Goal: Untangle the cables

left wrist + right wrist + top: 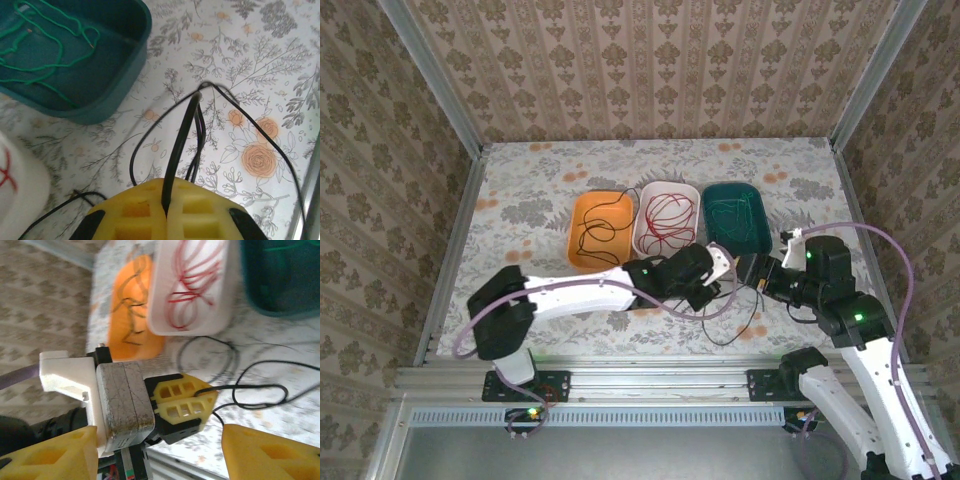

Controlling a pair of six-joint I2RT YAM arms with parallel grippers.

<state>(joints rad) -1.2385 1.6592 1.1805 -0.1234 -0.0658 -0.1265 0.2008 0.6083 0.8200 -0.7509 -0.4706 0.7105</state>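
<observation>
Pinching a thin black cable (180, 135) between its yellow fingers (135, 210), the left pincer (165, 200) is clenched tight well above the flowered worktop (520, 190). The cable comes up out of the seam between the fingers, bends sharply at a kink and drops back in slack loops across the worktop, just beside the teal bin (125, 65). More black wire lies curled in the orange bin (576, 240); whether it is the same strand I cannot tell. The red cable (665, 215) sits in loose loops in the white bin (640, 240), and the green cable (45, 55) squiggles over the teal bin's floor. The right pincer (160, 430) faces the left one from close by, its fingers spread wide, grasping nothing.
</observation>
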